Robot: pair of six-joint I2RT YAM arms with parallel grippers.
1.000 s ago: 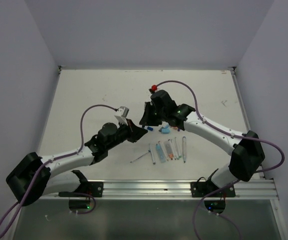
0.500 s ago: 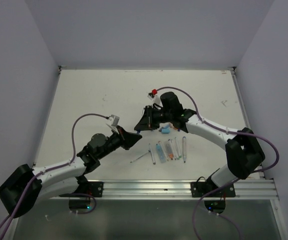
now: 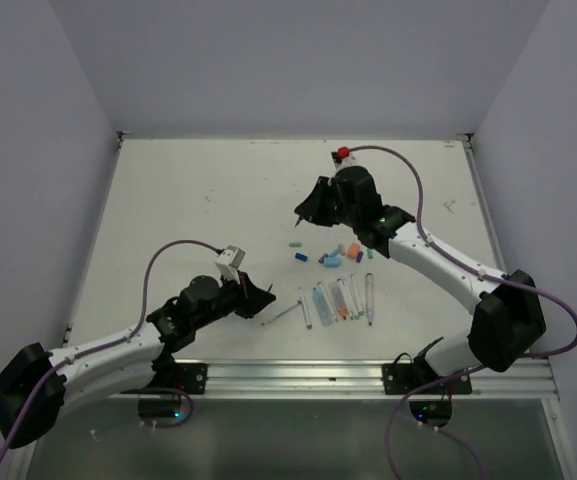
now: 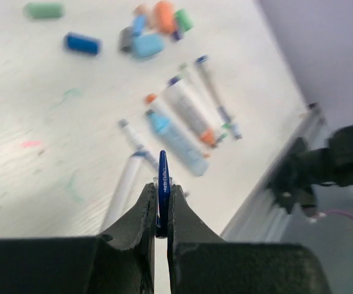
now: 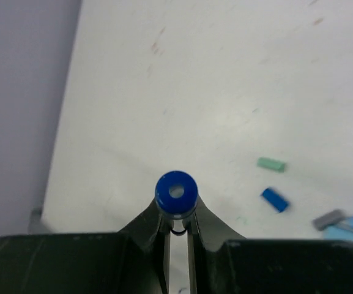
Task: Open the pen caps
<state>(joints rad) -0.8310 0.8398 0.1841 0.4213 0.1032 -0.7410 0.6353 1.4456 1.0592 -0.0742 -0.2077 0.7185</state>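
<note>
Left gripper (image 4: pixel 162 188) clamps a blue pen (image 4: pixel 162 165), right gripper (image 5: pixel 177 211) a blue cap (image 5: pixel 176 191), above smudged white table (image 3: pixel 188 200), lilac walls (image 3: pixel 288 60).

On the counter (image 3: pixel 198 190), the pen caps (image 3: pixel 332 260) lie in a loose group just behind a row of pen barrels (image 3: pixel 340 298).

Matt white table top (image 3: pixel 188 200), ink-marked, brushed metal rail (image 3: pixel 298 377) at six o'clock, glossy plastic dark blue pen cap (image 5: pixel 176 193) between matt black plastic fingers (image 5: pixel 145 223) of the right gripper (image 5: pixel 177 214), glossy dark blue pen piece (image 4: pixel 162 177) in the left gripper (image 4: pixel 161 205), loose pen caps (image 4: pixel 147 46) of smooth plastic.
</note>
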